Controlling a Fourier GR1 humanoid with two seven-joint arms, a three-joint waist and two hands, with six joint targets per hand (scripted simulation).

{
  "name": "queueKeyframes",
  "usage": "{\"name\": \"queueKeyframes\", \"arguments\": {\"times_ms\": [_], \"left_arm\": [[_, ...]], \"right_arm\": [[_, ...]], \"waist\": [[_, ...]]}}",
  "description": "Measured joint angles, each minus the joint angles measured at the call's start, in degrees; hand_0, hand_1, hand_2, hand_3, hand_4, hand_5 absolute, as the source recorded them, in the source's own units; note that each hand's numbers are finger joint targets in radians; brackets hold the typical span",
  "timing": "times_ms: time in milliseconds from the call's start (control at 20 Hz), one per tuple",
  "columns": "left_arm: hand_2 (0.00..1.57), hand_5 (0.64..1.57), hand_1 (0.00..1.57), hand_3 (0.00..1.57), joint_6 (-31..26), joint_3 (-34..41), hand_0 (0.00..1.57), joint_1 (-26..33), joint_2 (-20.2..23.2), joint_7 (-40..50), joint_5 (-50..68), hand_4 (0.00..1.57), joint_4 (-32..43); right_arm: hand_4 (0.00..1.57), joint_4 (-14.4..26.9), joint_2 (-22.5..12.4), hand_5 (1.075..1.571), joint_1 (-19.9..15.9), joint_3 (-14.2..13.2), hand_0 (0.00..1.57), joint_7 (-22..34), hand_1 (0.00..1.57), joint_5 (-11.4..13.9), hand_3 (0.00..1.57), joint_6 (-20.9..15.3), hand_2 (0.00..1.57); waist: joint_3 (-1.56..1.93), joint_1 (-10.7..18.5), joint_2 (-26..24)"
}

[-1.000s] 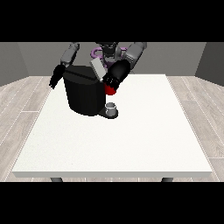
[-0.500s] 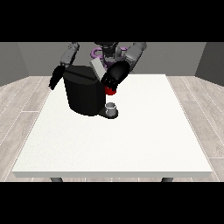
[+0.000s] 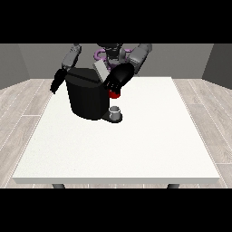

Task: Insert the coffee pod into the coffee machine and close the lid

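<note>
The black coffee machine (image 3: 87,97) stands on the table's far left part. Its grey lid (image 3: 100,70) is tilted up at the top. The hand at the view's right (image 3: 116,81) is at the machine's upper right corner, just right of the lid. A red thing at the machine (image 3: 114,94) shows directly under that hand. A small grey thing (image 3: 115,111) sits on the machine's base at its front right. The hand at the view's left (image 3: 56,83) hangs with straight fingers beside the machine's left wall, holding nothing.
The white table (image 3: 136,145) stretches from the machine towards the camera and to the right. Grey wooden floor surrounds it. The robot's torso (image 3: 111,52) is behind the machine.
The hand at the view's right has barely shifted at the machine's top corner. The other hand and the machine look the same.
</note>
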Motion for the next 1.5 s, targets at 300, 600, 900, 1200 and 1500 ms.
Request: {"name": "queueKeyframes", "arguments": {"times_ms": [300,600,900,1200,1500], "left_arm": [[0.59,1.571,0.00,0.46,1.9,0.0,0.00,0.1,2.0,-0.5,-1.8,0.00,1.1],[0.43,1.571,0.00,0.33,3.1,0.0,0.00,0.7,1.2,-1.1,-2.2,0.00,1.3],[0.00,1.571,0.00,0.06,2.9,-0.2,0.00,3.2,-0.8,-0.4,-2.2,0.00,1.8],[0.18,1.571,0.00,0.00,0.9,-0.7,0.00,9.1,-4.9,0.6,-1.1,0.00,1.3],[0.00,1.571,0.00,0.00,0.2,5.5,0.00,15.9,-12.7,-1.1,8.2,0.42,0.4]], "right_arm": [[0.08,-1.9,-0.4,1.571,0.0,0.9,0.00,1.4,0.00,0.6,0.00,0.6,0.00],[0.00,-1.9,0.4,1.571,1.2,1.1,0.00,1.5,0.00,0.8,0.00,0.1,0.00],[0.00,-1.2,0.6,1.571,3.4,0.6,0.00,1.5,0.00,-0.3,0.00,0.7,0.00],[0.00,1.9,1.1,1.571,10.5,-0.2,0.00,-2.3,0.00,-1.3,0.00,1.0,0.00],[0.00,3.8,1.2,1.571,15.8,-1.5,0.00,-3.9,0.00,-2.2,0.00,0.7,0.00]], "waist": [[0.00,-1.4,0.5],[0.07,-0.5,-0.5],[0.00,1.5,-4.2],[-0.09,6.2,-11.9],[-0.19,11.7,-20.3]]}}
